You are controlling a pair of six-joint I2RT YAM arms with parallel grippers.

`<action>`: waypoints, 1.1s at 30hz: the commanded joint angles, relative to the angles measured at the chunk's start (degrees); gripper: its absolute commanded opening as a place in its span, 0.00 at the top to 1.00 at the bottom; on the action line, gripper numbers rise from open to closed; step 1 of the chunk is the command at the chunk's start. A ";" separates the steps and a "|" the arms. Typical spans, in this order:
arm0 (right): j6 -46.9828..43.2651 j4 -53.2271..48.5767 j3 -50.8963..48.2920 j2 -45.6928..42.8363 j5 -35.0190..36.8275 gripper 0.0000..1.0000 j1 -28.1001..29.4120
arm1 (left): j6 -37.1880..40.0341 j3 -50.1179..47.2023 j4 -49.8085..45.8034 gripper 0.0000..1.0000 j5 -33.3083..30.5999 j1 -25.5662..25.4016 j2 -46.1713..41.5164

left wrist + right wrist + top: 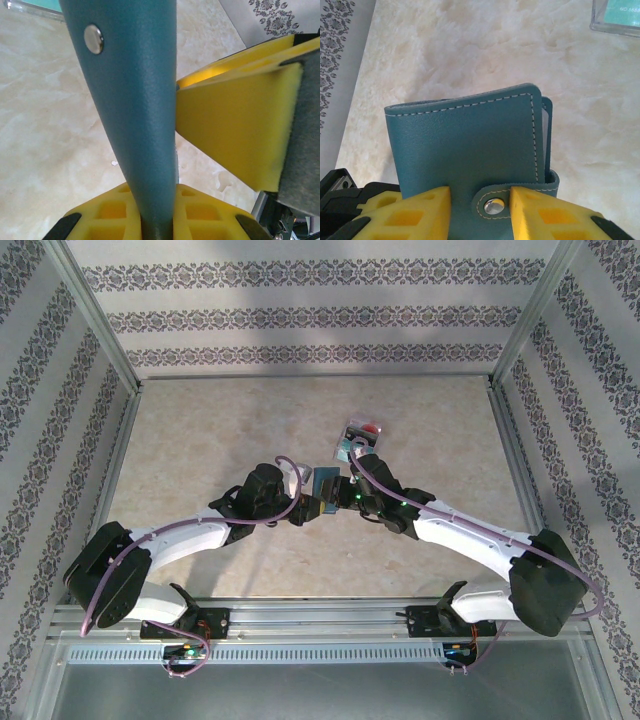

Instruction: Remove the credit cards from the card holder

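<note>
Presently left hand pinched card holder edge-up over tabletop, strap side turned toward right hand; right hand stood spread either side of snap strap, probably to unfasten it.

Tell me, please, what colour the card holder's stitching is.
White stitching on the teal-blue card holder, clearest in the right wrist view.

The card holder stands between the left tool and the right tool, above the bench; a clear plastic box lies behind it.
</note>
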 commanded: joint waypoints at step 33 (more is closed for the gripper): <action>-1.21 -5.65 -1.72 -4.27 4.02 1.00 -1.80 | -0.67 1.75 2.32 1.00 -4.31 -0.94 -1.36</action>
